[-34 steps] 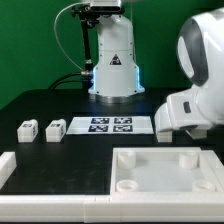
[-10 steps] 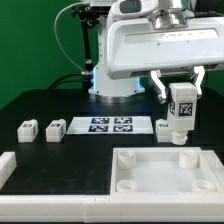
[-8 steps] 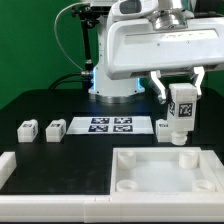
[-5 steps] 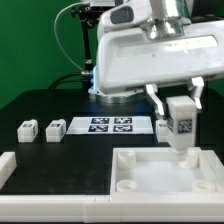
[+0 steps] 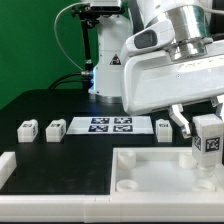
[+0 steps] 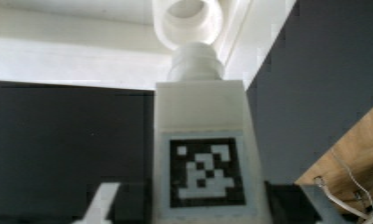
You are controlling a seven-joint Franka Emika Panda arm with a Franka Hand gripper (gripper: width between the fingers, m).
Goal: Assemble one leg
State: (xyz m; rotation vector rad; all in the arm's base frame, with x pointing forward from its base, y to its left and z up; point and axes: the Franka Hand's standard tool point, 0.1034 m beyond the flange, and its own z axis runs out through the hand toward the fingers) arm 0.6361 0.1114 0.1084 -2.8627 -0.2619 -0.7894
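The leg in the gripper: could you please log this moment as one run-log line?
gripper: shut on leg | leg: upright, tag visible | position: over tray piece, near corner, exterior view's right | seated: cannot tell

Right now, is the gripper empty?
No: in the exterior view the gripper is shut on a leg, holding it upright above the tray.

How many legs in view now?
4 legs: two on the table at the exterior view's left, one past the marker board toward its right, one gripped by the end effector. Others may be hidden.
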